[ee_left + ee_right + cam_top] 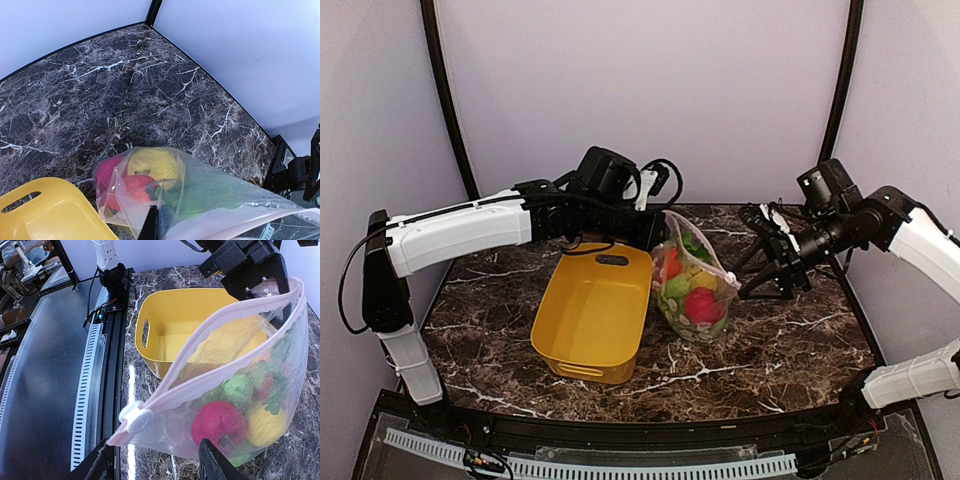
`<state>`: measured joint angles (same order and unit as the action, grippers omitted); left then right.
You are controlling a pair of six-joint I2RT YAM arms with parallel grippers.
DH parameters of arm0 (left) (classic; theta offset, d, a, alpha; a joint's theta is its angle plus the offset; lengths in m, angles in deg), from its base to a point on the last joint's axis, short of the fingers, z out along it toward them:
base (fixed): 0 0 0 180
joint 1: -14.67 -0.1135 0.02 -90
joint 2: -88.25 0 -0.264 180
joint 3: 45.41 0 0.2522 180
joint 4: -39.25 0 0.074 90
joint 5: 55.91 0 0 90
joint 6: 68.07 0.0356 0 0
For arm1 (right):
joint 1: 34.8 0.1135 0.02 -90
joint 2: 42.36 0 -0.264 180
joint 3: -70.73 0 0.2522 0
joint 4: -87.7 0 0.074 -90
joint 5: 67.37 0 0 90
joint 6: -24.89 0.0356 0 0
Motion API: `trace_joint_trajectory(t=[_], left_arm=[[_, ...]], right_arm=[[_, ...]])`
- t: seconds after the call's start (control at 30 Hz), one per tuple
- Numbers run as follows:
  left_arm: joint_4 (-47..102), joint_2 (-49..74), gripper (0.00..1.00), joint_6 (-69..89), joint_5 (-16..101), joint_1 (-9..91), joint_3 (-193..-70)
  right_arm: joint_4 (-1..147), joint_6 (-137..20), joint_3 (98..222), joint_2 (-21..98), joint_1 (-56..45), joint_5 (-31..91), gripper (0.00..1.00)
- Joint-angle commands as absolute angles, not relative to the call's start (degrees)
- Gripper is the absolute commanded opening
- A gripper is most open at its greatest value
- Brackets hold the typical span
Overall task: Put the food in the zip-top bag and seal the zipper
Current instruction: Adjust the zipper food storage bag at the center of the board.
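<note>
The zip-top bag (695, 285) stands on the table, tilted, with the food inside: a red fruit (703, 305), a yellow lemon (701, 281) and green pieces (677, 287). My left gripper (658, 228) is shut on the bag's upper left mouth corner and holds it up. In the right wrist view the zipper (220, 377) strips stand apart, so the mouth is open, and a white slider (135, 419) sits at the near end. My right gripper (155, 467) is open, its fingers on either side just below that slider corner. The left wrist view shows the lemon (152, 162) and a red fruit (131, 187) through the plastic.
A yellow plastic tub (592, 312) sits just left of the bag, touching or nearly touching it; it also shows in the right wrist view (175, 325). The table's front edge carries a black rail with cables (107, 355). Walls close off the back and sides.
</note>
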<state>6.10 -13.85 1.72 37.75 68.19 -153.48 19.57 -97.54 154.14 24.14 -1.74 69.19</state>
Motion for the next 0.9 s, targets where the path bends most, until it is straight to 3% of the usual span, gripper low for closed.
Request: trace_joint_trajectory(t=[0.0, 0.2, 0.43, 0.63, 0.87], left_arm=[[6.9, -12.6, 0.01, 1.0, 36.0, 67.9, -153.0], [7.3, -12.0, 0.01, -0.1, 35.4, 67.8, -152.0], [7.7, -10.3, 0.01, -1.2, 33.3, 67.9, -149.6], [10.6, -9.1, 0.01, -5.9, 29.8, 67.9, -146.9], [16.4, -7.5, 0.01, -11.1, 24.9, 67.8, -143.7]], right_arm=[[21.1, -96.4, 154.2, 23.2, -0.3, 64.8, 0.55], [24.2, -92.0, 154.8, 25.0, 0.4, 61.6, 0.54], [29.1, -86.7, 155.4, 24.4, -0.4, 56.2, 0.33], [24.3, -89.6, 155.7, 24.5, -0.1, 68.9, 0.42], [27.0, -88.4, 154.4, 25.0, 1.8, 65.2, 0.48]])
